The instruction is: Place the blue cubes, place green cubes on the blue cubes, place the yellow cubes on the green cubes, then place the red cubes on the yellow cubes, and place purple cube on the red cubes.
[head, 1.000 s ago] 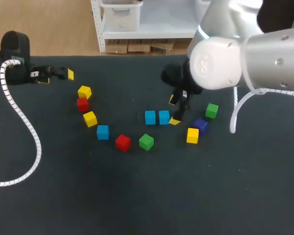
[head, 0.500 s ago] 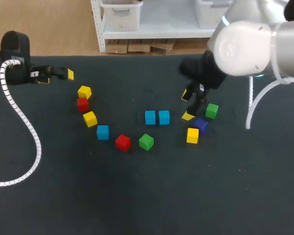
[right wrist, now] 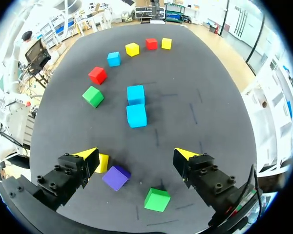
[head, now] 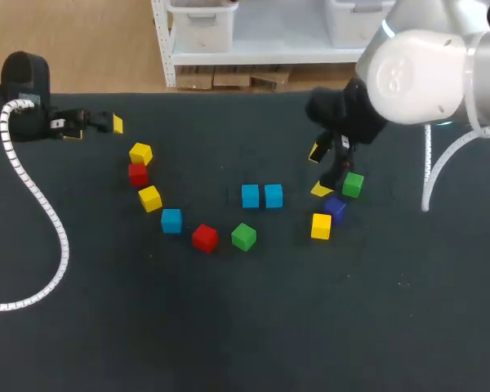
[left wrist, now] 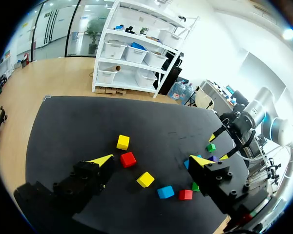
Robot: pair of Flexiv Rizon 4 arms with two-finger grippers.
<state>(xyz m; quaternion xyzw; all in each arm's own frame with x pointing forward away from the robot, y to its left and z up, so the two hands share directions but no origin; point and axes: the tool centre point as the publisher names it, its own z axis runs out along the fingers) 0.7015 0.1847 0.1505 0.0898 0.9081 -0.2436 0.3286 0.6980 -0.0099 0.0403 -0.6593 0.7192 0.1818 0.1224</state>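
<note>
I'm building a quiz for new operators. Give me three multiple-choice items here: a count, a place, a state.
1. How many blue cubes lie on the table? A three; B two; C four.
2. Where is the purple cube? A atop blue cubes; B next to a yellow cube; C off the table.
3. The right tool is: A shut on the purple cube; B shut on a yellow cube; C open, empty.
Key: 1 A, two side by side, one apart. 2 B, they sit together near the right tool. 3 C, its fingers touch no cube.
</note>
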